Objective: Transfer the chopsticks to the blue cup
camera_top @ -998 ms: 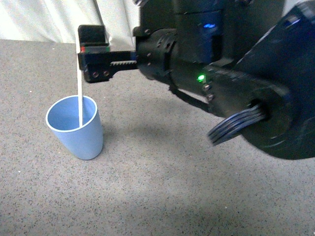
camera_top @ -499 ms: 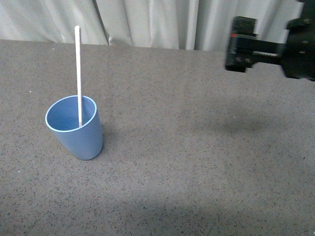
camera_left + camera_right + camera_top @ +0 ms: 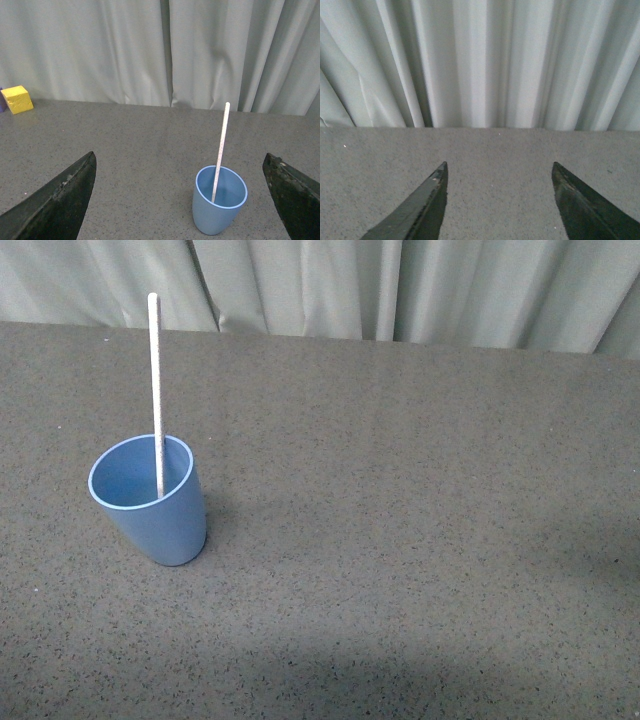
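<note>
Looking at this one, I'd call the job pretty much done. The chopsticks (image 3: 154, 390) (only one stick that I can see) stand nearly upright in the blue cup (image 3: 160, 525), lower end down inside and a long stretch poking out above the rim. The cup sits on the near left of the grey table (image 3: 420, 540), with nothing touching it. Neither arm shows in the front view.

Claws: the left gripper (image 3: 178, 156) is spread wide and holds nothing. Its wrist view looks at the cup from well back, with the cup showing between the two dark fingers. The right gripper (image 3: 499, 165) is released too, with only bare tabletop and the curtain (image 3: 480, 60) between its fingers.

What could go wrong from here, as I see it:
- That cup narrows toward its base, and the stick rises far above the rim, so the combo looks tippy. A bump or table shake could topple it.
- The left arm is pointed at the cup. If it drifts forward instead of pulling away, a finger could clip the stick or the rim.
- I can't tell how firmly the stick leans on the inner wall, so it might slide round.

The yellow block (image 3: 16, 99) sits far off by the curtain, so no worry there.
</note>
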Controlling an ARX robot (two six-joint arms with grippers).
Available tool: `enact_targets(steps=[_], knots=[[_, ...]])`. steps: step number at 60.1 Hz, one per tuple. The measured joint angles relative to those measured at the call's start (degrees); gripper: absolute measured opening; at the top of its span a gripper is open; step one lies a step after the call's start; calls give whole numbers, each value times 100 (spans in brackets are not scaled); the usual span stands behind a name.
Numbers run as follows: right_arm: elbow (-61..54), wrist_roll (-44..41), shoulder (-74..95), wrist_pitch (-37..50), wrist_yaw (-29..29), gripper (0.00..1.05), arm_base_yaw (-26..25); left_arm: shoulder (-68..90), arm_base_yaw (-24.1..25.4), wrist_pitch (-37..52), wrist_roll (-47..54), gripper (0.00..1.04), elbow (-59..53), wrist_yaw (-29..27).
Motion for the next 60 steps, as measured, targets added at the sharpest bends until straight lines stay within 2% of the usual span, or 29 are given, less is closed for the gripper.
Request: enact_targets(steps=[4, 15, 60], knots=[[-238, -11, -422, -177, 0, 34, -7, -2, 0, 0, -2, 98, 0, -2], [-595, -20, -1272, -710, -7, 0, -9, -2, 0, 0, 0, 98, 0, -2], [-1060, -28, -4481, -3357, -9, 1, -11, -2, 0, 0, 0, 98, 0, -2]])
